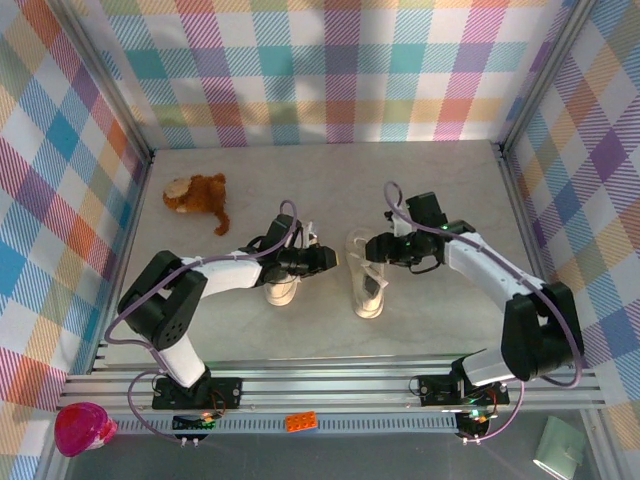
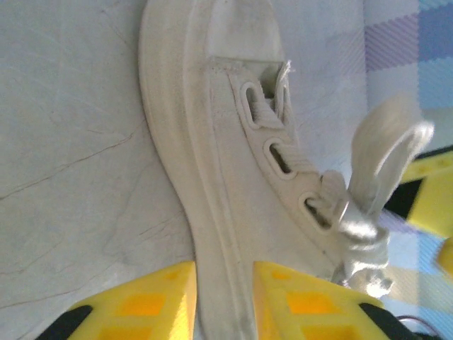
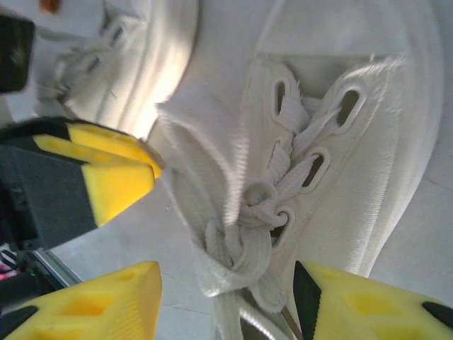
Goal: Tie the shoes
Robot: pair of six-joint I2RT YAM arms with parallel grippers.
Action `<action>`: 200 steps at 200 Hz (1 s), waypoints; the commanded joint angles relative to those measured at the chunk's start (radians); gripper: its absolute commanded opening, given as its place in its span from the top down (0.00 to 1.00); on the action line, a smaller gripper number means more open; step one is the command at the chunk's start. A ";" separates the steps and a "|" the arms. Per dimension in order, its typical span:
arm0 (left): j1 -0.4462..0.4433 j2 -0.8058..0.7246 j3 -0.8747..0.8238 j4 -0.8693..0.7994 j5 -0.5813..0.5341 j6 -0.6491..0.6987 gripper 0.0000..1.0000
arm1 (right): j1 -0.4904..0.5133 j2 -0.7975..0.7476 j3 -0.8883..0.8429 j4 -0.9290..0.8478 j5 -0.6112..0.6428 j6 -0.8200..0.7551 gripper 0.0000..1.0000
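The shoes lie side by side at the middle of the counter (image 1: 440, 190); I work on the right shoe (image 1: 367, 285), the other shoe (image 1: 283, 290) at its nine o'clock. My left hand (image 2: 225, 301) and right hand (image 3: 226, 301) both have fingers apart, clamped on nothing. The knot (image 3: 251, 212) seems loose. Each hand should pinch one loop (image 2: 386, 152) near its base, then pull evenly toward nine and three o'clock, keeping the shoe flat.

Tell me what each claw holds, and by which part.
Nothing looks held: left claw open at the side of one shoe, right claw open around the knot on the same shoe.
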 commanded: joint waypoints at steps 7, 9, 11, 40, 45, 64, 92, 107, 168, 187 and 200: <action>0.008 -0.078 0.066 -0.137 -0.037 0.140 0.70 | -0.030 -0.070 -0.009 -0.015 -0.037 0.034 0.48; 0.008 -0.081 0.069 -0.143 -0.038 0.145 0.70 | -0.030 -0.073 -0.012 -0.014 -0.039 0.036 0.49; 0.008 -0.083 0.072 -0.149 -0.039 0.154 0.70 | -0.030 -0.076 -0.015 -0.012 -0.041 0.038 0.50; 0.003 -0.086 0.120 -0.189 -0.032 0.217 0.70 | -0.029 -0.104 -0.081 0.016 -0.055 0.076 0.57; 0.001 -0.082 0.133 -0.190 -0.029 0.223 0.70 | -0.028 -0.104 -0.090 0.022 -0.057 0.079 0.57; -0.021 -0.064 0.185 -0.206 -0.020 0.267 0.68 | -0.023 -0.097 -0.117 0.038 -0.058 0.086 0.58; -0.057 -0.012 0.301 -0.291 -0.016 0.347 0.64 | -0.017 -0.093 -0.148 0.062 -0.052 0.100 0.64; -0.073 0.018 0.339 -0.313 -0.014 0.364 0.62 | -0.016 -0.088 -0.161 0.081 -0.058 0.109 0.66; -0.154 0.119 0.409 -0.382 -0.026 0.378 0.57 | -0.007 -0.053 -0.190 0.118 -0.065 0.121 0.67; -0.160 0.147 0.410 -0.372 -0.032 0.368 0.56 | -0.005 -0.050 -0.195 0.127 -0.068 0.126 0.67; -0.160 0.166 0.411 -0.368 -0.041 0.361 0.56 | -0.005 -0.054 -0.197 0.128 -0.066 0.129 0.66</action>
